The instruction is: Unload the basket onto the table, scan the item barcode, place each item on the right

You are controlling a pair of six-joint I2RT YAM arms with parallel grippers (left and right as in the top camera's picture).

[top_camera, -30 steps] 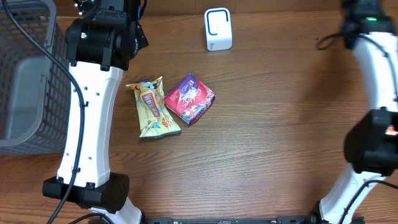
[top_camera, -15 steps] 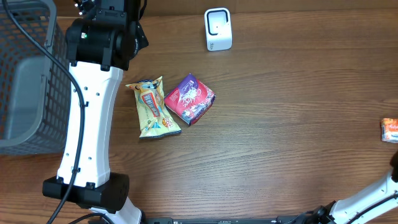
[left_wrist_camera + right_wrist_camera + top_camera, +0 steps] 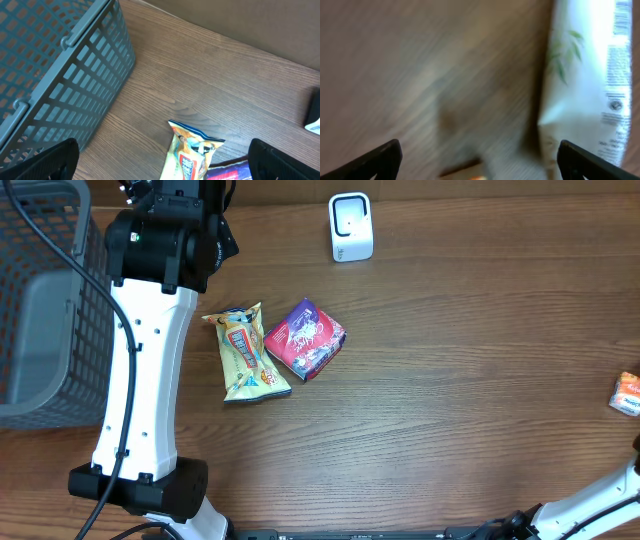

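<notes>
Snack packet (image 3: 245,355) is likely light, crinkly and slippery. Grip its sealed edge, keeping the barcode exposed. Left hand (image 3: 162,160) and right hand (image 3: 480,160) stand wide, empty.

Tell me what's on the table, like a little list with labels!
scanner: white, at the far edge
middle: yellow snack packet and purple packet, side by side
left side: grey basket
right edge: orange packet
left gripper: open, empty
right gripper: open, empty, white package with a barcode nearby
</notes>
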